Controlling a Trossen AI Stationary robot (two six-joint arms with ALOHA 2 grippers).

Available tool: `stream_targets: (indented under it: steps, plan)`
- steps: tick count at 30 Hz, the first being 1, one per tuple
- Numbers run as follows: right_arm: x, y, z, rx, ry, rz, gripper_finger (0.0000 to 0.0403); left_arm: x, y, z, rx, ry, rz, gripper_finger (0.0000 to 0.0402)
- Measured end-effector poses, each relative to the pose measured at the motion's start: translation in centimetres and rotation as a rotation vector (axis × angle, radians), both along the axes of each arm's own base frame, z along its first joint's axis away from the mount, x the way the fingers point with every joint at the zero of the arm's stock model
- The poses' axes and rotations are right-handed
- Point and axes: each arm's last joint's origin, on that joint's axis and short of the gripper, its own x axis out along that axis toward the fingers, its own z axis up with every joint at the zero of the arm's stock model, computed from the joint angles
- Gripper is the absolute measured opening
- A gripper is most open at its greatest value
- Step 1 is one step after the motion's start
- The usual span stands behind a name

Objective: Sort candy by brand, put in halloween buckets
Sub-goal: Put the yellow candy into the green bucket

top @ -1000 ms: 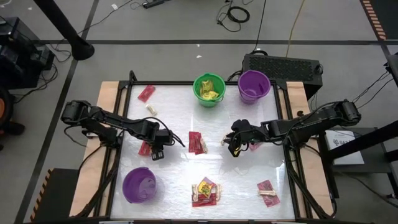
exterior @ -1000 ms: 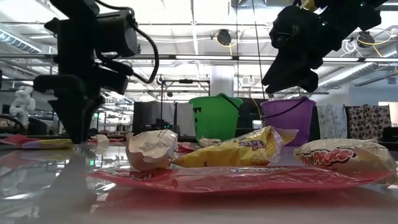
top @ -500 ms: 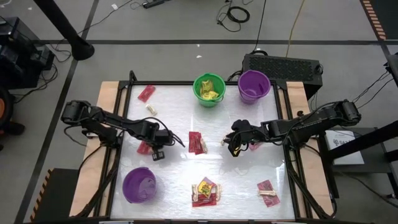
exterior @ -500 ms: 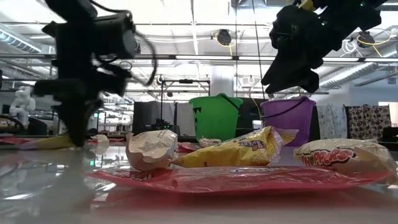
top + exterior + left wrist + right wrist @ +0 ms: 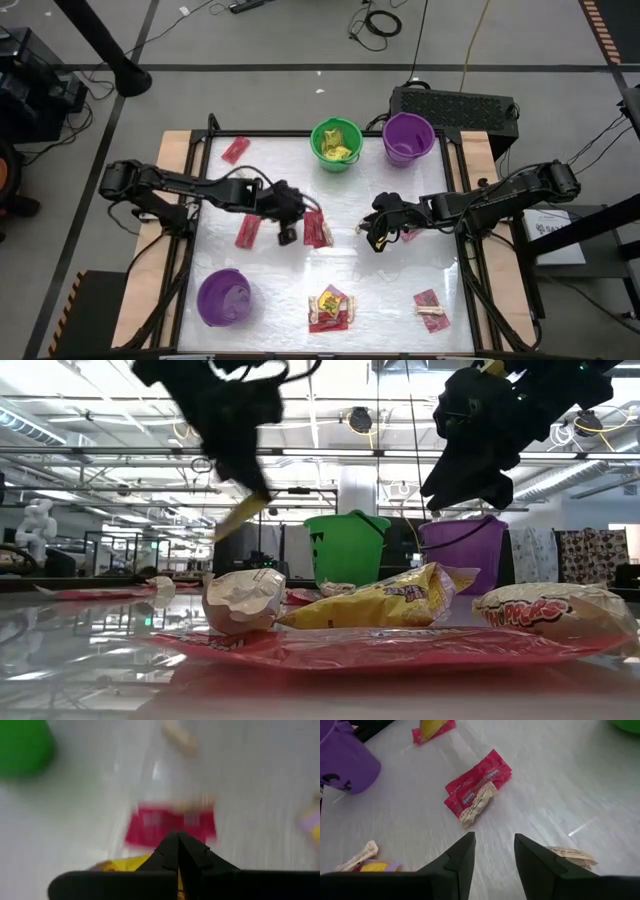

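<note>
At bench (image 5: 280, 290) centre | left gripper (image 5: 287, 234) fingers pinch a yellow packet (image 5: 237, 518) | right gripper (image 5: 377, 240) at 3 o'clock, fingers parted, empty

Left gripper (image 5: 287, 232) is off the table's left side, now mid-table beside red packets (image 5: 318, 229), raised, fingers closed on a yellow packet (image 5: 238, 517). A red packet (image 5: 247, 230) lies uncovered behind.
</note>
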Motion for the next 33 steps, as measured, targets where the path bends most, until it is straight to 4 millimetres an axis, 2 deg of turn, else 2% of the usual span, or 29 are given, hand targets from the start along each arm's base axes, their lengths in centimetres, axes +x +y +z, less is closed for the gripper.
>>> stream_targets:
  steps: [5,9,13,18,24,33]
  plan:
    - [0.0,0.0,0.0,0.001,0.0,0.001,0.013,2.0,3.2,3.0,0.022,-0.362,0.129,0.0001]
    - [0.0,0.1,0.0,0.019,0.004,0.022,0.013,2.4,7.4,4.8,0.009,-0.605,0.323,0.0001]
    - [0.0,0.1,0.0,0.035,0.007,0.03,0.013,2.6,11.9,4.5,-0.034,-0.735,0.452,0.0]
    - [0.0,0.1,0.0,0.028,0.011,0.037,0.013,4.2,15.8,2.9,-0.119,-0.725,0.489,0.0]
    - [0.0,0.2,0.0,0.028,0.012,0.04,0.013,4.7,18.0,1.7,-0.16,-0.712,0.553,0.0022]
    - [-0.1,0.3,0.0,0.033,0.012,0.044,0.013,4.7,18.0,1.9,-0.165,-0.715,0.529,0.0081]
